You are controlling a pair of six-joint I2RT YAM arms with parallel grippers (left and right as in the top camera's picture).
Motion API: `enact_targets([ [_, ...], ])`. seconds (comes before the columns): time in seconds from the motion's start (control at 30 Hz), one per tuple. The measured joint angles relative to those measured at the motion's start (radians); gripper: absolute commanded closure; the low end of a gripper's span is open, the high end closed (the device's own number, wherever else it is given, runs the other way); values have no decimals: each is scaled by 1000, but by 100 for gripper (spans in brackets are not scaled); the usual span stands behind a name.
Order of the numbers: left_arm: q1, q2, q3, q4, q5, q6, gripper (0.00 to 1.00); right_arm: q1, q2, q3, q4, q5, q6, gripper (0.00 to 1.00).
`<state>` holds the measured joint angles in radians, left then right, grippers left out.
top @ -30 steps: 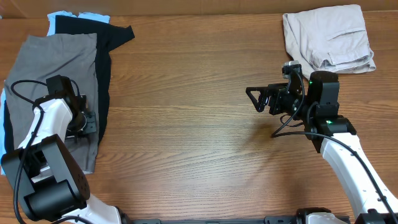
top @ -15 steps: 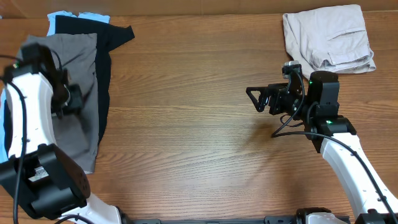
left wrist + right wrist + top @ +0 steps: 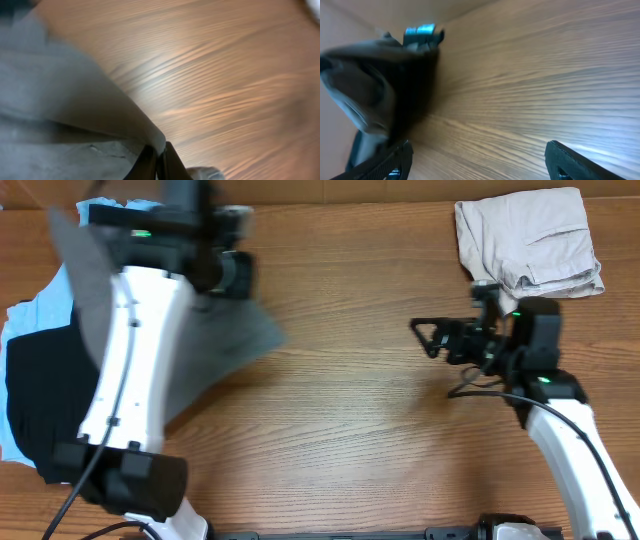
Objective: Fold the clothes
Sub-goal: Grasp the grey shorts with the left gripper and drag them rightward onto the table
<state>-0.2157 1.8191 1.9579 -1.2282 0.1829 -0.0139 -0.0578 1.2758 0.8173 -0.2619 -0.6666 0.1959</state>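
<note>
Since half a second ago, the left arm has swung up and to the right, and the grey shorts [image 3: 235, 340] have come off the pile with it. Before, the shorts lay flat on the black T-shirt [image 3: 40, 390] at the left edge of the worktop [image 3: 350, 440]. Now they hang from the left tool [image 3: 160, 161] over the top left part of the worktop. They are spread out like a fan and look blurred.

The left wrist view shows the left tool up close. Its two fingers are pressed together on a fold at the edge of the shorts. Whether the low end of the shorts touches the wood cannot be told.

The black T-shirt is now bare, with a blue cloth [image 3: 20, 320] peeking out around it.

The right arm has shifted just a little to the right. The right tool [image 3: 425, 338] hovers over the wood with its fingers wide apart. Beige shorts [image 3: 530, 240] lie folded at the top right corner, near the right arm.
</note>
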Motion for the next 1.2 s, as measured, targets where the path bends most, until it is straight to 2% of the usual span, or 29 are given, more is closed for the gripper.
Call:
enact_targets([
  [0.13,-167,39,3,154,20,-6,96,-146,-101,26,-127,-26,10,12],
  [0.3,-322,201,11,338,85,-6,96,-323,-216,49,-242,-40,13,12],
  [0.4,-371,334,12,452,161,-8,88,-375,-225,51,-288,-39,4,12],
  [0.43,-386,385,12,491,191,-11,83,-382,-224,51,-301,-35,1,12],
  [0.53,-420,506,12,543,258,-15,48,-388,-222,51,-311,-24,-8,11],
  [0.57,-430,536,12,544,274,-12,32,-388,-222,51,-311,-23,-10,11],
  [0.67,-455,587,11,520,302,-12,1,-388,-222,51,-311,-15,-17,11],
  [0.8,-458,584,47,418,310,-13,0,-388,-222,51,-307,-10,-21,11],
  [0.97,-385,558,234,200,298,-14,0,-386,-222,51,-306,-8,-31,12],
  [1.2,-191,373,470,-93,86,-14,0,-284,-149,51,-252,15,-72,14],
])
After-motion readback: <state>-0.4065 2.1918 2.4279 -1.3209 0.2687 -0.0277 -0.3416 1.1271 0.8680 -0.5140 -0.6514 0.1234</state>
